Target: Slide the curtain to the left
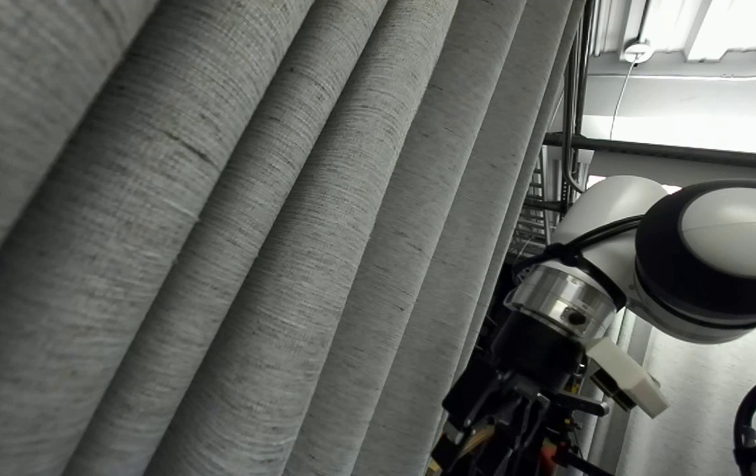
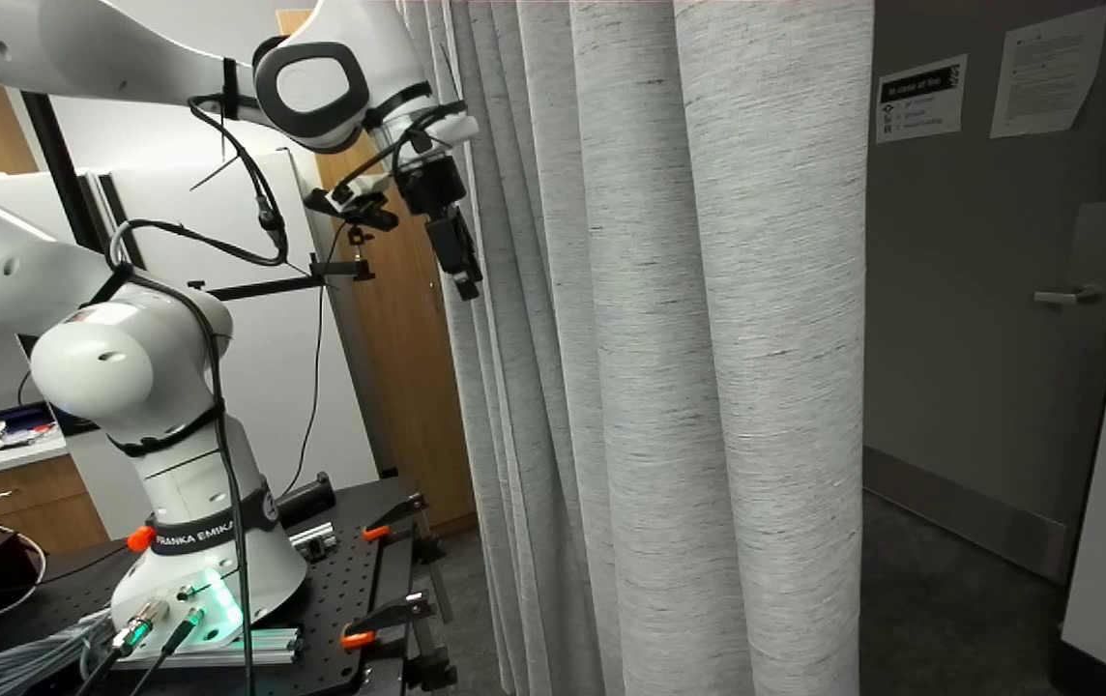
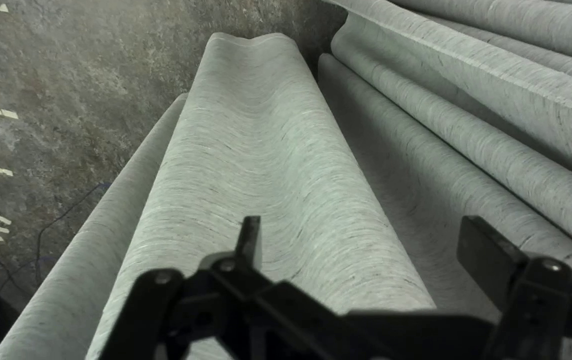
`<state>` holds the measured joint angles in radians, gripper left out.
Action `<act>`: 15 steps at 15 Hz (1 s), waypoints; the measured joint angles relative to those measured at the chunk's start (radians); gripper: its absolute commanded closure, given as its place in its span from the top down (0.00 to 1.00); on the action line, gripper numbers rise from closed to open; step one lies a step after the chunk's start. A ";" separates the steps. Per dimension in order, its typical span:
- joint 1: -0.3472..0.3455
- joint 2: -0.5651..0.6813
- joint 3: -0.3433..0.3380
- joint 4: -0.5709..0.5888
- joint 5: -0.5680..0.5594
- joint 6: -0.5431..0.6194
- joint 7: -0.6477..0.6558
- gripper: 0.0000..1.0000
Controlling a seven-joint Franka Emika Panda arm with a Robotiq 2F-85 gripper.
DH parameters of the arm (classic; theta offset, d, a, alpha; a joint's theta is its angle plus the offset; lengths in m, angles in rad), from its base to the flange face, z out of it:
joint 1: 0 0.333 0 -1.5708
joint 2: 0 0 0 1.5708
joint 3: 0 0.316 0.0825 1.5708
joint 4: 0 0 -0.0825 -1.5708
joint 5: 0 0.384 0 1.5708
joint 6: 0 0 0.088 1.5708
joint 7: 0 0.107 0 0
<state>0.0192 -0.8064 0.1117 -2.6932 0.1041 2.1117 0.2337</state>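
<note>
The large grey woven curtain hangs in deep vertical folds. It fills the middle of an exterior view (image 2: 650, 348) and shows tilted and close up in an exterior view (image 1: 272, 238). In the wrist view the curtain (image 3: 266, 165) runs down to the floor. My gripper (image 3: 361, 235) is open, its two black fingers wide apart, with a rounded fold ridge showing between them. In an exterior view the gripper (image 2: 468, 280) points down beside the curtain's left part. Whether the fingers touch the cloth I cannot tell. The gripper (image 1: 484, 449) is partly cut off at the bottom of an exterior view.
A grey door (image 2: 998, 338) stands behind the curtain's right edge. Wooden cabinets (image 2: 408, 387) stand behind the arm. The robot base is on a black table (image 2: 340, 580) with orange-tipped clamps (image 2: 389, 619). A camera mount arm (image 2: 263, 287) sticks out near the gripper.
</note>
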 measured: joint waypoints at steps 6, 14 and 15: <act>-0.092 0.001 -0.044 0.039 -0.084 0.035 0.000 1.00; -0.222 0.017 -0.113 0.129 -0.156 0.037 0.000 1.00; -0.222 0.019 -0.114 0.132 -0.156 0.037 0.000 1.00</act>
<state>-0.2028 -0.7873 -0.0022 -2.5613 -0.0515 2.1488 0.2336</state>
